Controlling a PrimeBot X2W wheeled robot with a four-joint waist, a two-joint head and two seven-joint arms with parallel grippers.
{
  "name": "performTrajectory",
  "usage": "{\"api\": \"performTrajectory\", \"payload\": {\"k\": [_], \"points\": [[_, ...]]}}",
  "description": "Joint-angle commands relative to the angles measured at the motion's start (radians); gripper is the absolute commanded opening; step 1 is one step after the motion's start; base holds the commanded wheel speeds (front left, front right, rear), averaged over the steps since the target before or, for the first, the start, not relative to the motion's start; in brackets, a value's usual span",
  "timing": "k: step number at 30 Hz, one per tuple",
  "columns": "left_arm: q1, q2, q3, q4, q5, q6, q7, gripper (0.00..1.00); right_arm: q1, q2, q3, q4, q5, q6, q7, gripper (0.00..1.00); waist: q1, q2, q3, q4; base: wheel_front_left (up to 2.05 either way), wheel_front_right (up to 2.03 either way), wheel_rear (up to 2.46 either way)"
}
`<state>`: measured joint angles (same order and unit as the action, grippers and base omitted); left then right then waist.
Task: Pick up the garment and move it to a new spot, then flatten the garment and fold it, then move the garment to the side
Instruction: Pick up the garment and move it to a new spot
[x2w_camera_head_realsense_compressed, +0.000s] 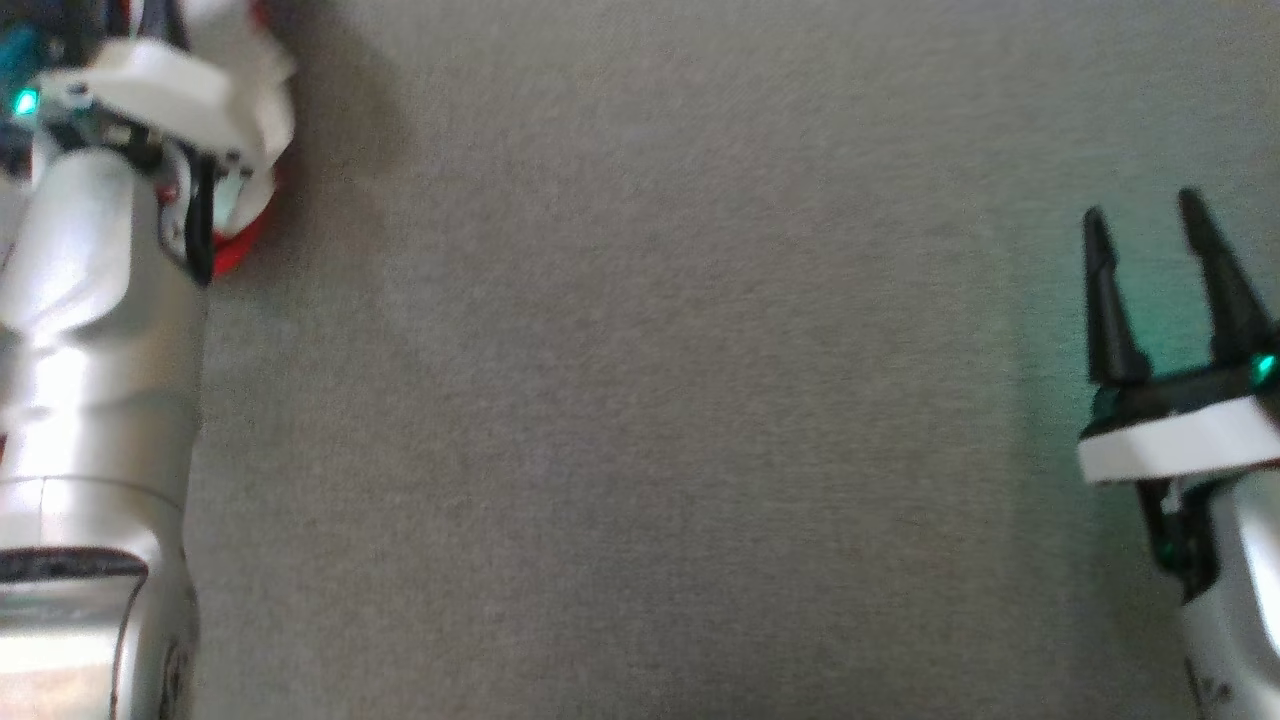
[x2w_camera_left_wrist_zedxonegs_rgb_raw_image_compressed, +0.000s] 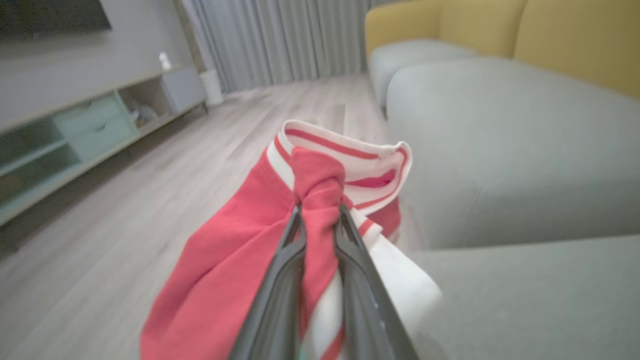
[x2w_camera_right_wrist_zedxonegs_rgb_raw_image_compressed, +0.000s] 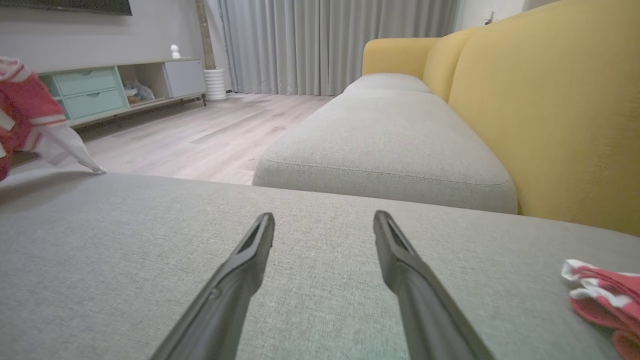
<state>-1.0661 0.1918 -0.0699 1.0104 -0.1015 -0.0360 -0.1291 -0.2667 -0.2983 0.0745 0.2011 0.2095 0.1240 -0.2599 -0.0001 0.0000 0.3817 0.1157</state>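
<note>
Red garment (x2w_camera_left_wrist_zedxonegs_rgb_raw_image_compressed: 225, 260) of soft cloth, with a white ribbed band striped in red along one edge and a plain white panel beside it.

Head view, left to right:
- Pale glossy left forearm (x2w_camera_head_realsense_compressed: 90, 350) runs up the left edge.
- A sliver of the garment (x2w_camera_head_realsense_compressed: 235, 250), red and white, shows at upper left beyond the wrist, mostly hidden by the arm.
- Grey woven sofa cushion (x2w_camera_head_realsense_compressed: 650, 400) spans the middle.
- Right gripper (x2w_camera_head_realsense_compressed: 1142, 210) is at the right edge, its two dark fingers spread apart with nothing between them, over the cushion.

Left wrist view:
- Left gripper (x2w_camera_left_wrist_zedxonegs_rgb_raw_image_compressed: 320, 212) is clamped on a twisted fold of the red cloth, fingers drawn in close on either side of it.
- The red body hangs toward the lower left of the frame, over pale wood flooring (x2w_camera_left_wrist_zedxonegs_rgb_raw_image_compressed: 100, 225).
- The striped band loops above the fingertips.
- The white panel lies to the right of the fingers, against the cushion's edge.

Right wrist view:
- The garment (x2w_camera_right_wrist_zedxonegs_rgb_raw_image_compressed: 25, 110) is at the far left edge, its white part reaching the cushion's rim.
- It is well apart from the right gripper (x2w_camera_right_wrist_zedxonegs_rgb_raw_image_compressed: 324, 216), which is wide open at centre bottom.
- A small crumpled red-and-white bundle (x2w_camera_right_wrist_zedxonegs_rgb_raw_image_compressed: 605, 295) lies on the cushion at lower right, near the yellow upholstered backrest (x2w_camera_right_wrist_zedxonegs_rgb_raw_image_compressed: 550, 125).
</note>
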Motion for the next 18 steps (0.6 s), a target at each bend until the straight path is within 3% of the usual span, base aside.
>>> {"api": "performTrajectory", "payload": {"k": [1,8,18], "points": [[-0.067,0.045,0.000,-0.060,0.012,-0.012,-0.014,0.00,0.027,0.002,0.015,-0.023,-0.006,0.007,-0.002,1.00,0.0001,0.0000,-0.091,-0.070,0.00,0.00,0.00],[-0.116,-0.024,-0.063,-0.238,-0.033,-0.079,0.029,0.00,0.064,0.073,0.028,-0.027,-0.019,0.007,-0.002,1.00,0.0001,0.0000,-0.203,-0.186,0.00,0.00,0.00],[0.023,-0.102,-0.245,-0.485,-0.176,-0.094,0.153,0.00,0.070,0.131,0.068,-0.046,-0.020,0.007,-0.002,1.00,0.0001,0.0000,-0.228,-0.374,0.00,0.00,0.00]]}}
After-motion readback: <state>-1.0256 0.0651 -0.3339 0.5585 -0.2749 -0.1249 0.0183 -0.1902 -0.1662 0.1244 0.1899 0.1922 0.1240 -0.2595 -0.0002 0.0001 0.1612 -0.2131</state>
